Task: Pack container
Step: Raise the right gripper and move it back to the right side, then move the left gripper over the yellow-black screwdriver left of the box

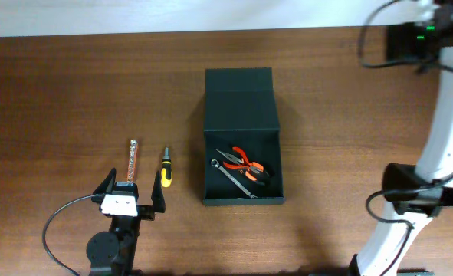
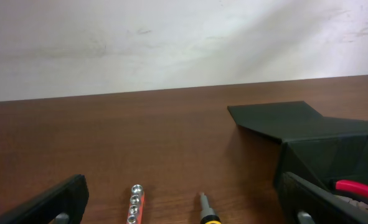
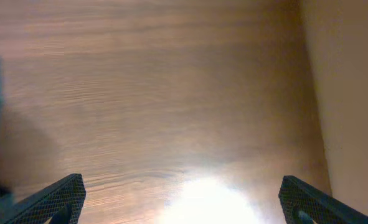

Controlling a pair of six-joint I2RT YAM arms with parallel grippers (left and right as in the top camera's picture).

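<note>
Desk [image 1: 73, 92]: brown wood, fills the overhead frame and carries everything.
Container [image 1: 240, 115]: dark box at the centre of the overhead frame, open, its flap lid laid back toward the top edge.
Left gripper [image 1: 134, 188]: lower left of the overhead frame, jaws wide apart and empty, pointing up the frame at the two loose tools.
Right gripper [image 3: 180, 186]: jaws wide apart over bare desk in its wrist view, holding nothing; its arm stands at the right edge of the overhead frame, well away from the loose tools.
Socket strip [image 1: 132, 161]: just above the left gripper, long axis running top to bottom of the frame.
Screwdriver [image 1: 165, 170]: yellow and black, beside the strip on its right and parallel to it, between the strip and the container.
Pliers [image 1: 245, 162]: orange-handled, already inside the container.
Wrench [image 1: 232, 178]: in the container, below the pliers, lying diagonally.
Deciding relation: both unpacked tools lie lengthwise straight ahead of the left gripper, so that arm is likely the one to pick, then carry rightward to the container.
</note>
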